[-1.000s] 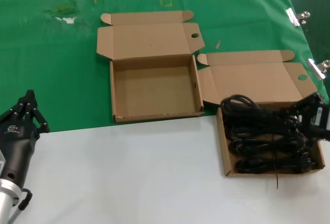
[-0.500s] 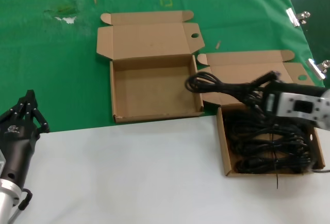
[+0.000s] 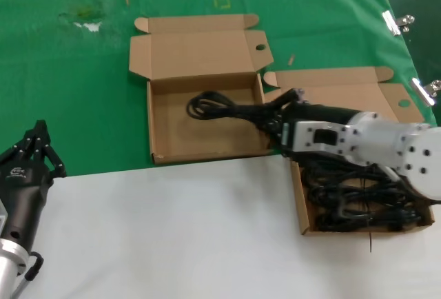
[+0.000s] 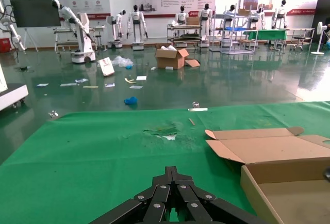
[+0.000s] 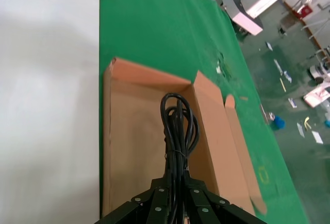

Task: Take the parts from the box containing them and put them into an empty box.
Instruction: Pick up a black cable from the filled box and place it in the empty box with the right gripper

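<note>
My right gripper [image 3: 274,118] is shut on one black power cord [image 3: 213,105], held lengthwise over the empty box [image 3: 193,139]. The cord's looped end hangs above that box's floor, nearer its back wall. In the right wrist view the cord [image 5: 178,121] runs out in loops from between the shut fingers of my right gripper [image 5: 178,185] over the brown box floor [image 5: 129,136]. The box containing them [image 3: 300,206] lies to the right, partly behind my right arm, with more black cords [image 3: 358,202] inside. My left gripper [image 3: 39,139] rests shut at the near left, holding nothing.
Both boxes have their lids [image 3: 200,51] folded back onto the green cloth [image 3: 69,92]. White tabletop [image 3: 172,230] fills the front. Metal binder clips [image 3: 396,22] sit at the cloth's right edge. A thin wire [image 3: 370,240] dangles by the right box's front wall.
My right gripper has lifted one cord out of the right box and carried it leftward, so it now hangs over the left box. The left arm has not moved.
</note>
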### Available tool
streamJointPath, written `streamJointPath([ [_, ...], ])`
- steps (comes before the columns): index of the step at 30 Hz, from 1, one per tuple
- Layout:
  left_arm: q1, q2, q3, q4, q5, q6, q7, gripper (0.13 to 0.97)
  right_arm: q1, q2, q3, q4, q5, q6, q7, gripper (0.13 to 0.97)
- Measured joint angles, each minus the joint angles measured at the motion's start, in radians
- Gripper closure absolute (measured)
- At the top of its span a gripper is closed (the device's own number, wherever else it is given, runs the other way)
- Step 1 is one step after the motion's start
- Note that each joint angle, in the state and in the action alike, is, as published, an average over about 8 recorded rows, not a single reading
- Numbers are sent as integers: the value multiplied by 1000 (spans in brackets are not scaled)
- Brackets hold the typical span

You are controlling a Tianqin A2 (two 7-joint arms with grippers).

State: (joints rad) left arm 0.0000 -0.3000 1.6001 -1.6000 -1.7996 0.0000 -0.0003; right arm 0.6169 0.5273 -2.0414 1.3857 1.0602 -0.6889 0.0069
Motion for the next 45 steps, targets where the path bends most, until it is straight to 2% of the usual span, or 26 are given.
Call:
streamJointPath([
  [9, 0, 0, 0, 0, 0, 0, 0, 957, 44, -132, -26, -132, -35, 70, -45, 927],
  [20, 0, 0, 0, 0, 0, 0, 0, 957, 99, -243, -46, -336, 7, 168, -162, 927],
  [33, 0, 0, 0, 0, 0, 0, 0, 957, 159, -302, -48, -536, 133, 247, -346, 927],
  [45, 0, 0, 0, 0, 0, 0, 0, 957, 169, -313, -30, -571, 219, 273, -420, 873],
])
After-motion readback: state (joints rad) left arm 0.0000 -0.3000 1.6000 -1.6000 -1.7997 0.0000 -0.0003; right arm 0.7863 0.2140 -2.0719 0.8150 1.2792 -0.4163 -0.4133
